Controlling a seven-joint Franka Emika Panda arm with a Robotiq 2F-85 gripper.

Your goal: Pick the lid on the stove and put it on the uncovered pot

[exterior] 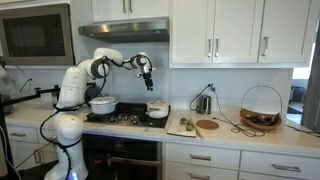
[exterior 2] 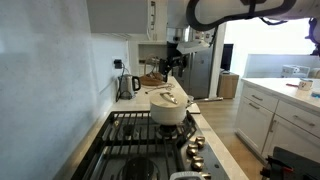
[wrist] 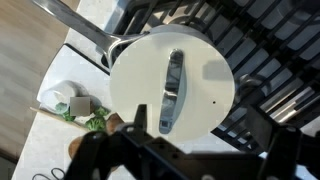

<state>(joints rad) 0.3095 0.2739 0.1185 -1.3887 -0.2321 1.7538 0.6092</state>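
Jaws hang open and empty above lid (wrist: pixel 205 80) covering pot (exterior 2: pixel 170 114) on stove (exterior: pixel 125 119).

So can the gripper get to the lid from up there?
Probably yes. The gripper hangs right above the lid, and the wrist view shows nothing between them. The lid's handle faces up, so a straight drop should reach it.
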